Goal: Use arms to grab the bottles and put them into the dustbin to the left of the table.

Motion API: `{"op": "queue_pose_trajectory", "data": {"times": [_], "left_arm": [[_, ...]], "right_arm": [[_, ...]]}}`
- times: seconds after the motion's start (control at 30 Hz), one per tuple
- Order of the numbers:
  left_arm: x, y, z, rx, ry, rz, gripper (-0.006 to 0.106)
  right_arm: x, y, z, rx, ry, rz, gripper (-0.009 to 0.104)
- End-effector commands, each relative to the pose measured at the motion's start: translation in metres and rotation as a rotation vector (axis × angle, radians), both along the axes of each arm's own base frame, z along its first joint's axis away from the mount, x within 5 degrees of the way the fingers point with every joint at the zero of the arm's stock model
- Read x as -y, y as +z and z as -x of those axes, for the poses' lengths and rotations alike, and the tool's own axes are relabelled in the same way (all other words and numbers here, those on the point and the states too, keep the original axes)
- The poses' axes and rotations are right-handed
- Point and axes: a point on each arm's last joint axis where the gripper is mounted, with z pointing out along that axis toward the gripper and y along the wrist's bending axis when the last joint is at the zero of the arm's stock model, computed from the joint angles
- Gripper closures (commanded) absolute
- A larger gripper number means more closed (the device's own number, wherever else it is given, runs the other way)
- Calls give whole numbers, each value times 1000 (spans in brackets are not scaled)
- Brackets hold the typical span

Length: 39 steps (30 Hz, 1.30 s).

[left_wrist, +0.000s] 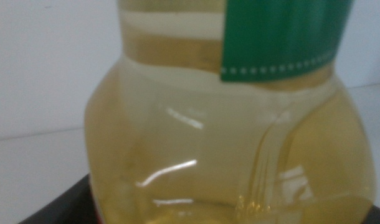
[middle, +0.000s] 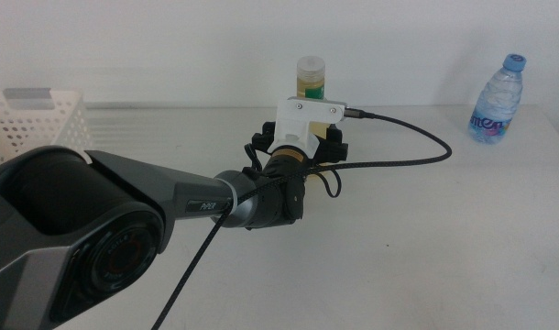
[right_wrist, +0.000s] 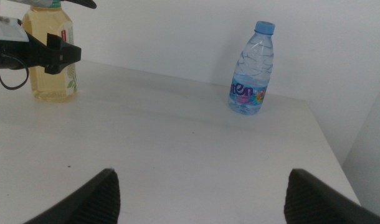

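Yellow-liquid bottle (middle: 311, 81) stands on the white table (middle: 399, 238) right at my left gripper (middle: 298, 147), filling the left wrist view with its green band (left_wrist: 283, 37). From the right wrist view my left gripper's dark jaws sit on either side of the bottle's body, but I cannot tell if they press on it. My right gripper (right_wrist: 199, 193) waits well above the table, jaws wide apart, nothing between them. Blue-capped water bottle (right_wrist: 251, 70) stands upright well ahead of it. Dustbin (middle: 27, 124) sits behind my left arm.
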Motion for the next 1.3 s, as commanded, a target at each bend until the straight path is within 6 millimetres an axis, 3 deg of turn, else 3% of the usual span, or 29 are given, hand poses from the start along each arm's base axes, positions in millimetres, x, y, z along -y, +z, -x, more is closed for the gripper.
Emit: {"op": "queue_pose_trajectory", "data": {"times": [0.0, 0.17, 0.3, 0.33, 0.37, 0.63, 1.0, 1.27], "left_arm": [[-1, 52, -3, 168, 35, 95, 14], [1, 54, -2, 184, 14, 76, 42], [1, 54, -2, 182, 12, 70, 79], [1, 57, -2, 174, 5, 72, 97], [1, 58, -1, 170, 1, 72, 106], [-10, 86, 18, 222, 11, 18, 105], [-42, 124, 80, 240, -16, 7, 105], [-73, 165, 127, 209, -92, -1, 105]], "right_arm": [[0, 11, 2, 113, -4, 7, 16], [0, 11, 2, 113, -4, 7, 16], [0, 11, 2, 113, -4, 7, 16], [0, 11, 2, 113, -4, 7, 16], [0, 11, 2, 113, -4, 7, 16], [0, 11, 2, 113, -4, 7, 16], [0, 11, 2, 113, -4, 7, 16], [0, 11, 2, 113, -4, 7, 16]]}}
